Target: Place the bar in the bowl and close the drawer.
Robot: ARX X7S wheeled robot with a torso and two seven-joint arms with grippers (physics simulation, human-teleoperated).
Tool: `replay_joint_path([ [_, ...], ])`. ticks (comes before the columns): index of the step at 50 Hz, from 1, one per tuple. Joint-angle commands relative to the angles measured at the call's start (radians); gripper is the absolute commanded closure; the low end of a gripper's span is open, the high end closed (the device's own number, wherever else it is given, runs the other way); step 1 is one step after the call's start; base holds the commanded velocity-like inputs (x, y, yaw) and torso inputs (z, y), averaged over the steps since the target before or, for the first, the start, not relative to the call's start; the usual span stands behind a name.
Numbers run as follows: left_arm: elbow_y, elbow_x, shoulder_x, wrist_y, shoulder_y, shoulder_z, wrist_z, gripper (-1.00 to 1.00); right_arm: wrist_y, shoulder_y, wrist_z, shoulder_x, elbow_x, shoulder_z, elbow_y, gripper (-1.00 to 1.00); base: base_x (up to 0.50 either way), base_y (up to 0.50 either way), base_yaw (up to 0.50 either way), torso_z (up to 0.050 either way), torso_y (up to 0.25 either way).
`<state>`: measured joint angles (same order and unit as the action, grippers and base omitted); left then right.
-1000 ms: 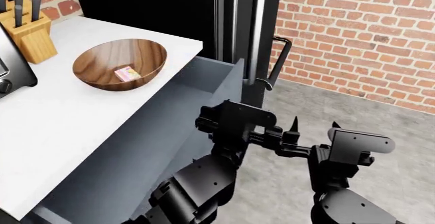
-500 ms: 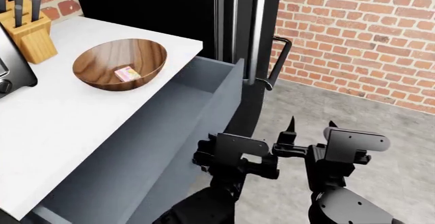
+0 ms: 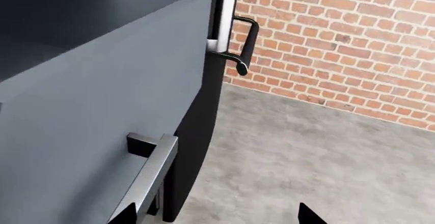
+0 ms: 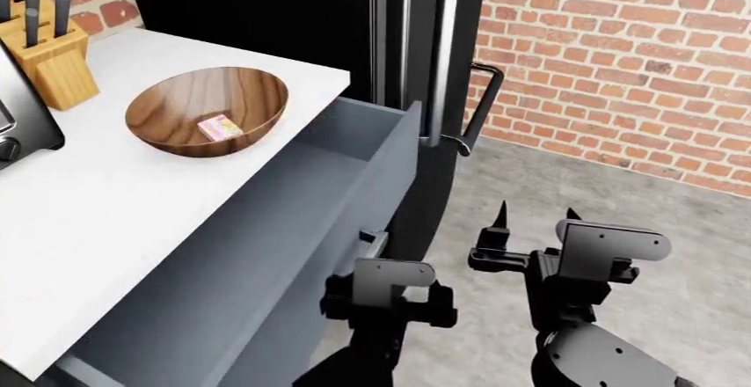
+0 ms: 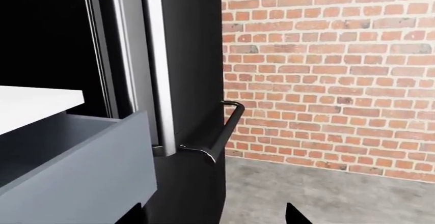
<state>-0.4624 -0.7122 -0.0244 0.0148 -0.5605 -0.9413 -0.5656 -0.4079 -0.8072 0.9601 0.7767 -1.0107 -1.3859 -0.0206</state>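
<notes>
The wooden bowl [image 4: 207, 110] stands on the white counter [image 4: 105, 211], and the pink bar [image 4: 220, 127] lies inside it. The grey-blue drawer [image 4: 382, 171] is pulled far out below the counter edge. In the left wrist view its flat front [image 3: 88, 107] and bar handle [image 3: 150, 175] are close. My left gripper [image 3: 216, 219] is open and empty, its jaws spread just in front of the handle; its wrist [image 4: 382, 292] sits low against the drawer front. My right gripper [image 4: 536, 220] is open and empty, right of the drawer over the floor.
A knife block [image 4: 47, 48] and a toaster [image 4: 14, 119] stand at the counter's left. A tall black appliance with a curved handle [image 4: 484, 105] rises behind the drawer. A brick wall [image 4: 634, 62] and grey floor [image 4: 669, 220] lie to the right.
My left arm has dropped lower and drawn back along the drawer front, toward its handle. My right gripper has barely moved. Bowl, bar and drawer are unchanged.
</notes>
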Motion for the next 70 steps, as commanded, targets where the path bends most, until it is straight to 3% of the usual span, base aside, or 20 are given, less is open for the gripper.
replay_joint_path([
  [1, -0.155, -0.072, 0.022, -0.100, -0.011, -0.033, 0.019, -1.00, 0.005, 0.000, -0.003, -0.003, 0.001, 0.003, 0.000, -1.00, 0.00, 0.00, 0.00, 0.000, 0.000],
  [7, -0.241, -0.161, 0.023, -0.187, -0.041, -0.128, -0.006, -1.00, 0.008, 0.000, -0.005, -0.006, 0.001, 0.004, -0.002, -1.00, 0.00, 0.00, 0.00, 0.000, 0.000],
  [20, -0.406, -0.299, 0.024, -0.395, -0.113, -0.398, -0.198, -1.00, 0.011, 0.004, -0.016, -0.014, -0.002, 0.007, -0.016, -1.00, 0.00, 0.00, 0.00, 0.000, 0.000],
  [32, -0.492, -0.382, 0.024, -0.468, -0.147, -0.527, -0.285, -1.00, 0.017, 0.005, -0.024, -0.018, -0.003, 0.008, -0.020, -1.00, 0.00, 0.00, 0.00, 0.000, 0.000],
  [44, -0.545, -0.444, 0.024, -0.481, -0.159, -0.555, -0.287, -1.00, 0.023, 0.006, -0.029, -0.022, -0.003, 0.010, -0.022, -1.00, 0.00, 0.00, 0.00, 0.000, 0.000],
  [70, -0.647, -0.591, -0.041, -0.510, -0.190, -0.432, -0.221, -1.00, 0.035, 0.006, -0.038, -0.031, 0.000, 0.015, -0.028, -1.00, 0.00, 0.00, 0.00, 0.000, 0.000],
])
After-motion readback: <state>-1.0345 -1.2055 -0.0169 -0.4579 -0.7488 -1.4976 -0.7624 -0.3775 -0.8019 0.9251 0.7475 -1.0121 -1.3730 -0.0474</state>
